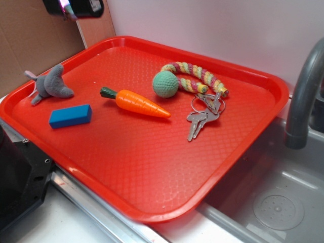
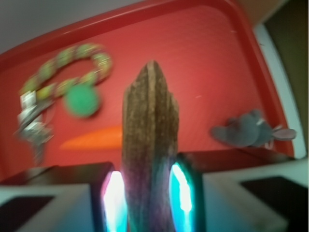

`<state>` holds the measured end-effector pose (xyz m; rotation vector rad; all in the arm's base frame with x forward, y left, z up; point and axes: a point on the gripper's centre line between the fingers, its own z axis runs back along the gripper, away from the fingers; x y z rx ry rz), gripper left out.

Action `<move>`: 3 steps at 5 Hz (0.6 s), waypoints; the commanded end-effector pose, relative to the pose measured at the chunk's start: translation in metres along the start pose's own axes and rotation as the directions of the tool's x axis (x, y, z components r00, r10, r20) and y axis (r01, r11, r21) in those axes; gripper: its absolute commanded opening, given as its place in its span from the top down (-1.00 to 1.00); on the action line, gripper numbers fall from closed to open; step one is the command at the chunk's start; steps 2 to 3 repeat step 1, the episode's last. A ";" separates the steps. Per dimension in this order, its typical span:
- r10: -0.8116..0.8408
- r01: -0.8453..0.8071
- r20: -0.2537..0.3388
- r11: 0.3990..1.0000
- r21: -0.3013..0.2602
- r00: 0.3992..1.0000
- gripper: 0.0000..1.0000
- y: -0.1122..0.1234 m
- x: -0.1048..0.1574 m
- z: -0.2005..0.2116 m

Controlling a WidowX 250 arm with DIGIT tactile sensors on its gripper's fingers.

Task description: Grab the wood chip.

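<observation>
- Clamped between the claw (image 2: 149,193) is the wood chip (image 2: 150,140), both glowing pads (image 2: 114,200) pressed against its lower sides, as the wrist view shows.
- Only a dark corner of the claw (image 1: 75,7) shows in the exterior view, at the top edge above the far left corner of the red tray (image 1: 152,167); the chip and the pads cannot be seen there.
- Wrist view alone shows the chip: a rough brown sliver with streaky lengthwise grain, standing upright between the pads, wider at the bottom and narrowing to an uneven point at the top.
- Held above the tray (image 2: 207,43), the chip partly hides the toy carrot (image 2: 94,138) behind it in the wrist view.
- Exterior view shows the carrot (image 1: 135,102) whole, lying near the tray's middle with its green stem toward the left.
- A blue block (image 1: 70,116) lies on the left part of the tray; it appears only in the exterior view.
- A grey plush animal (image 1: 50,84) lies near the tray's left rim, above the block; the wrist view has it blurred at the right (image 2: 248,130).
- A green ball on a striped cord (image 1: 185,78) with a bunch of keys (image 1: 203,116) lies toward the tray's far right; the wrist view shows them blurred at the left.
- A grey faucet (image 1: 304,96) and sink (image 1: 283,202) sit right of the tray, in the exterior view only.
</observation>
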<state>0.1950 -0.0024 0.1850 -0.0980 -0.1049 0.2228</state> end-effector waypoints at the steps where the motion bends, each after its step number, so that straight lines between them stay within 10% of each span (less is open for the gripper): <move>1: -0.020 0.021 0.032 0.999 -0.038 0.999 1.00 0.018 -0.002 0.020; 3: -0.020 0.021 0.032 0.999 -0.038 0.999 1.00 0.018 -0.002 0.020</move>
